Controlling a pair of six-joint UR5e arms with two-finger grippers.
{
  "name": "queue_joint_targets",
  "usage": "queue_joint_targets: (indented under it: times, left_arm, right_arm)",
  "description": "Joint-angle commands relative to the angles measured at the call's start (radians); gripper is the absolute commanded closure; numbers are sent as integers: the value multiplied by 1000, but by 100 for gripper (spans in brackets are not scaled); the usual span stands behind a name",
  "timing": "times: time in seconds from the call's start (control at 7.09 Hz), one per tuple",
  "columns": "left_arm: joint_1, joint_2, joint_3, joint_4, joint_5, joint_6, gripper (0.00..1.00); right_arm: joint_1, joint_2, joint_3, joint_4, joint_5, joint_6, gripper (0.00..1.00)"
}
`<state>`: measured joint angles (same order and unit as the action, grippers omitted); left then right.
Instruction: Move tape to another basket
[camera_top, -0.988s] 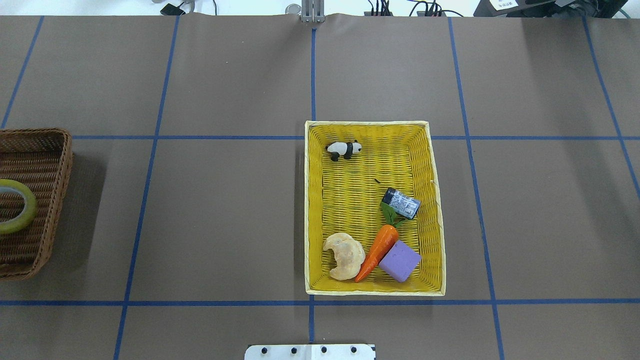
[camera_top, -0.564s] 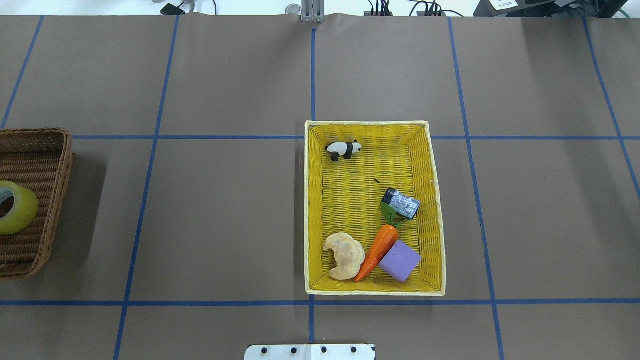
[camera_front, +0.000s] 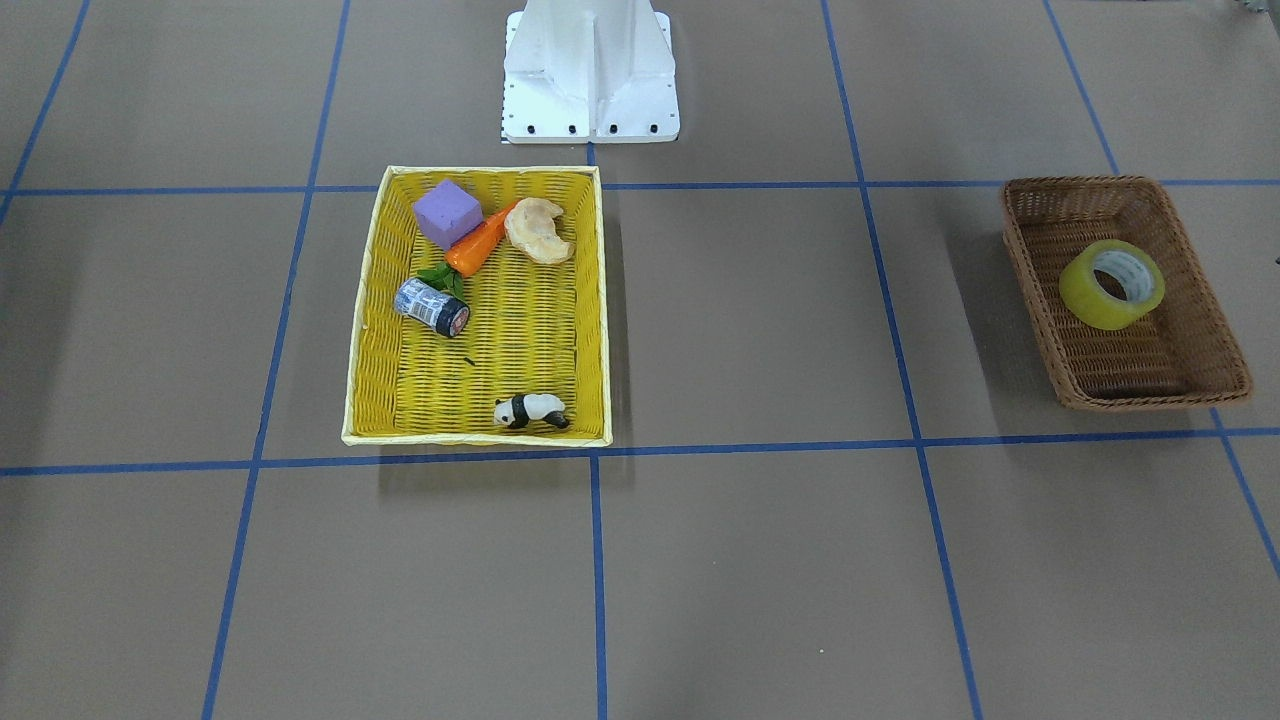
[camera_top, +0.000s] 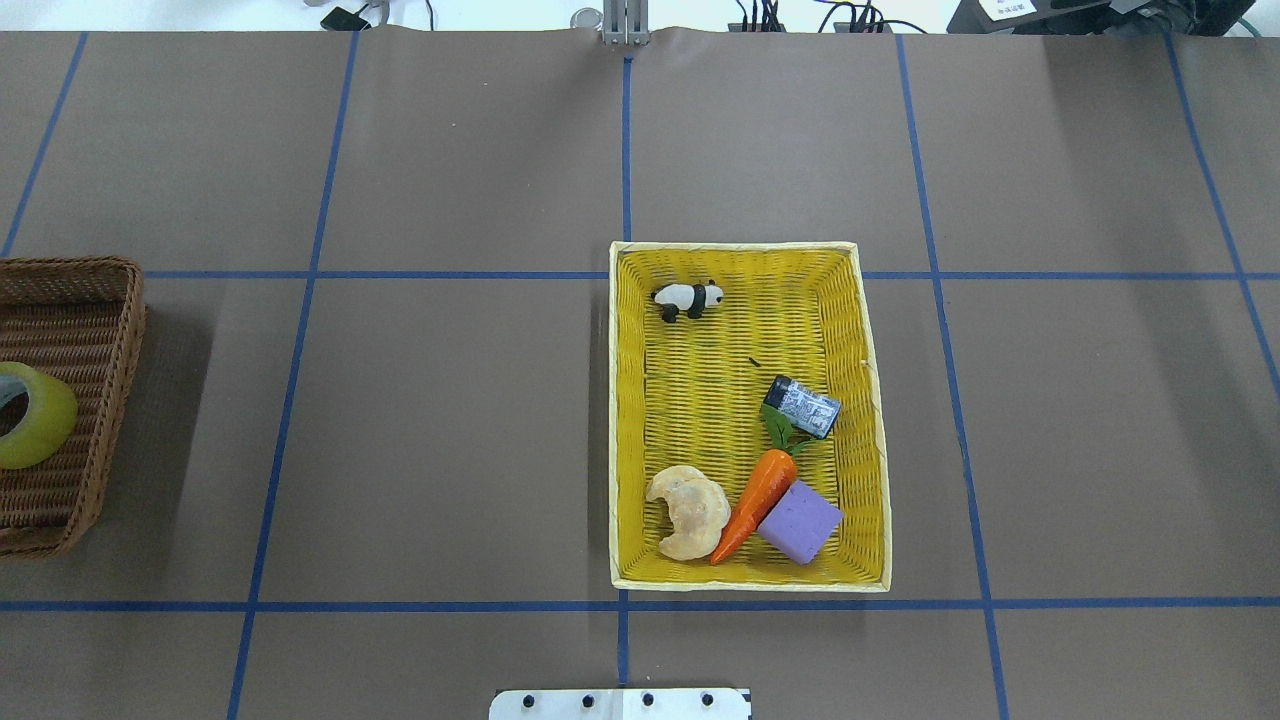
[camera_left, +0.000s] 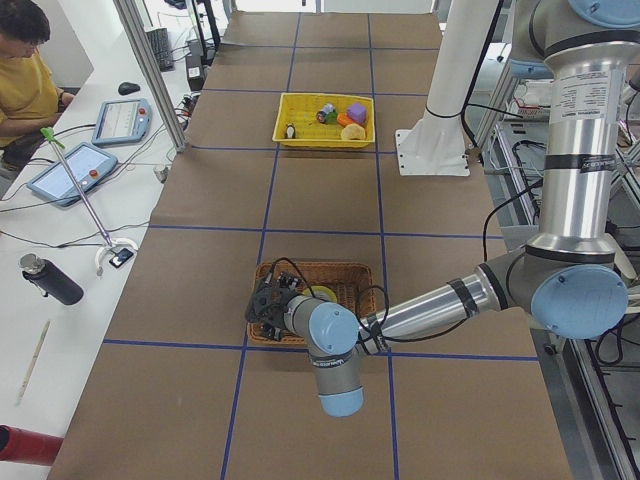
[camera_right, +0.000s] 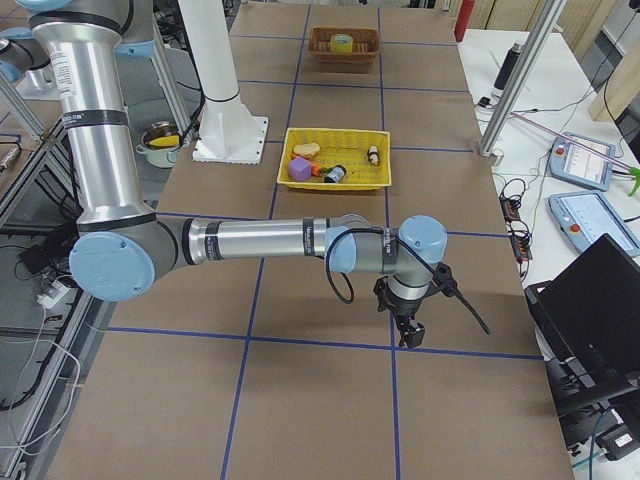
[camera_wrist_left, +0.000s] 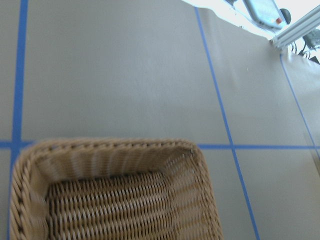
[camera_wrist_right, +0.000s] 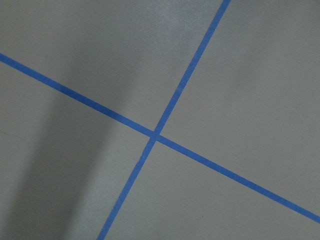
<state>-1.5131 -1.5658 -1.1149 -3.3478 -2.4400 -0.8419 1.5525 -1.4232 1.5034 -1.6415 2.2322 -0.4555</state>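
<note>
The tape (camera_front: 1112, 285), a yellowish roll with a white core, lies flat inside the brown wicker basket (camera_front: 1030, 260) at the table's left end. Both show in the overhead view too: the tape (camera_top: 25, 428) and the basket (camera_top: 105, 300). My left gripper (camera_left: 264, 303) hangs over the basket's outer side in the exterior left view, beside the tape (camera_left: 321, 294); I cannot tell whether it is open or shut. The left wrist view shows only a basket corner (camera_wrist_left: 115, 160). My right gripper (camera_right: 409, 336) hovers over bare table, far from the basket (camera_right: 343, 45); I cannot tell its state.
A yellow woven basket (camera_top: 735, 247) at the table's middle holds a toy panda (camera_top: 688, 298), a small cylinder (camera_top: 802, 406), a carrot (camera_top: 757, 497), a purple block (camera_top: 800, 521) and a croissant (camera_top: 689, 510). The robot base (camera_front: 590, 75) stands behind it. An operator (camera_left: 25, 75) sits beside the table.
The tape went from tilted in the brown basket to lying flat and sits slightly further left. Nothing in the yellow basket moved.
</note>
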Motion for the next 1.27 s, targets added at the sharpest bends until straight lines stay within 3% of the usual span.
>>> queue_joint_targets:
  times: [0.0, 0.42, 0.56, 0.85, 1.13]
  left_arm:
    - [-4, 6, 1, 66, 198, 312, 1]
    - [-4, 12, 1, 235, 514, 781, 1]
    - [-6, 13, 3, 279, 557, 861, 1]
    - [-54, 0, -8, 484, 553, 929, 0]
    - [-62, -5, -83, 806, 546, 965, 0]
  right_arm:
    - [0, -3, -2, 0, 3, 0, 0]
    - [1, -10, 0, 0, 3, 0, 0]
    - [1, -10, 0, 0, 3, 0, 0]
    - [1, -10, 0, 0, 1, 0, 0]
    - [0, -17, 1, 2, 1, 0, 0]
